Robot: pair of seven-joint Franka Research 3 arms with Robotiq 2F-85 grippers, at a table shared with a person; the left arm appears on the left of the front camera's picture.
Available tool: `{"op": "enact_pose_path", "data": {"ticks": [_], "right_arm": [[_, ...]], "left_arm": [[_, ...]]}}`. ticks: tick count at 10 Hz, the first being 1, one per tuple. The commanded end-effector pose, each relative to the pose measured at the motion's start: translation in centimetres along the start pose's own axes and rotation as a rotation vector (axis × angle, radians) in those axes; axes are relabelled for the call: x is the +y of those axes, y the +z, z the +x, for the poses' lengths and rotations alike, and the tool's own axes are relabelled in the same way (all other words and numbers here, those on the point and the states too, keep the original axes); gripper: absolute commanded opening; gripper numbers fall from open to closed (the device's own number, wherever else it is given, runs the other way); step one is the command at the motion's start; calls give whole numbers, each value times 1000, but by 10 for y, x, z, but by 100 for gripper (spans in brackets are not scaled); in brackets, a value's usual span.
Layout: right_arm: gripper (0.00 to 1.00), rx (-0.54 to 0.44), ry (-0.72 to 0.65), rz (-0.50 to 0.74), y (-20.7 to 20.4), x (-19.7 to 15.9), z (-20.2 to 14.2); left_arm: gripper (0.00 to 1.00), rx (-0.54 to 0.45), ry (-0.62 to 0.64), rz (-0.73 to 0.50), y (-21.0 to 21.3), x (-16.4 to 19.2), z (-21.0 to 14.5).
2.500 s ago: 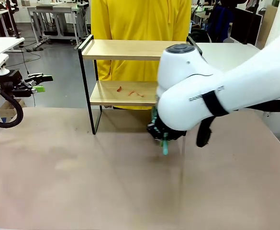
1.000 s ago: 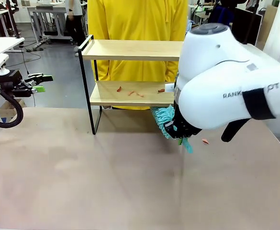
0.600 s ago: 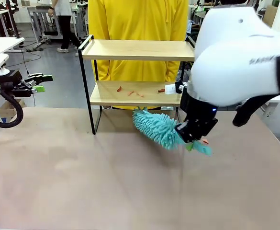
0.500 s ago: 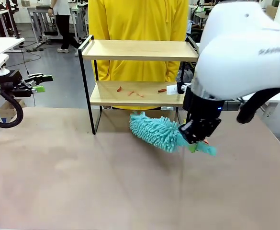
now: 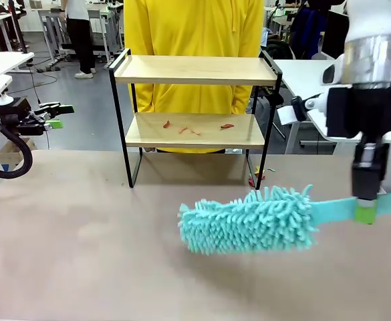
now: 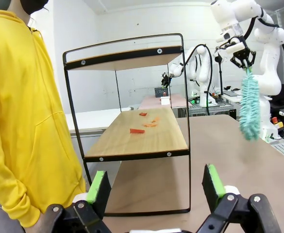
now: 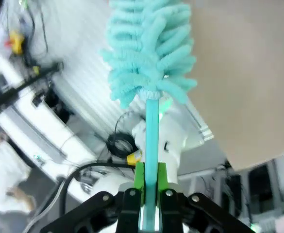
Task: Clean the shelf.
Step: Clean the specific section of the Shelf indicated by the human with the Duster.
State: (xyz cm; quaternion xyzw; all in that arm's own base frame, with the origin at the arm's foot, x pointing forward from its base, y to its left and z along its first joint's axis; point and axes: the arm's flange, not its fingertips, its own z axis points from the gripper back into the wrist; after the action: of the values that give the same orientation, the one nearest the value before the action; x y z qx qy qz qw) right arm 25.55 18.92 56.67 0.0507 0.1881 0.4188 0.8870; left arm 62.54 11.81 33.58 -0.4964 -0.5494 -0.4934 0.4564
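Now the right gripper (image 5: 364, 212) pinches the handle of a fluffy teal microfibre duster (image 5: 248, 221); the left gripper (image 6: 154, 187) stands spread. The black-framed, two-board wooden shelf (image 5: 192, 70) sits at the far side of the beige table (image 5: 81, 234), with red scraps (image 5: 188, 128) on its lower board.

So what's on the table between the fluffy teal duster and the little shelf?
In the front view, mostly bare table, with a few tiny red, yellow and green scraps by the right front leg of the shelf, just behind the duster.
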Motion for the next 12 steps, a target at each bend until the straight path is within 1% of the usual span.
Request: {"op": "enact_pose_path", "data": {"ticks": [1, 2, 3, 4, 12], "right_arm": [[13, 68, 104, -38, 18, -7, -4], [13, 66, 135, -40, 20, -8, -6], [13, 49, 201, -61, 18, -13, -5], [13, 55, 84, -16, 14, 3, -9], [13, 55, 84, -16, 14, 3, -9]], "left_arm": [[100, -1, -18, 1, 0, -1, 3], [100, -1, -18, 1, 0, -1, 3], [100, -1, -18, 1, 0, -1, 3], [100, -1, -18, 1, 0, -1, 3], [100, -1, -18, 1, 0, -1, 3]]}}
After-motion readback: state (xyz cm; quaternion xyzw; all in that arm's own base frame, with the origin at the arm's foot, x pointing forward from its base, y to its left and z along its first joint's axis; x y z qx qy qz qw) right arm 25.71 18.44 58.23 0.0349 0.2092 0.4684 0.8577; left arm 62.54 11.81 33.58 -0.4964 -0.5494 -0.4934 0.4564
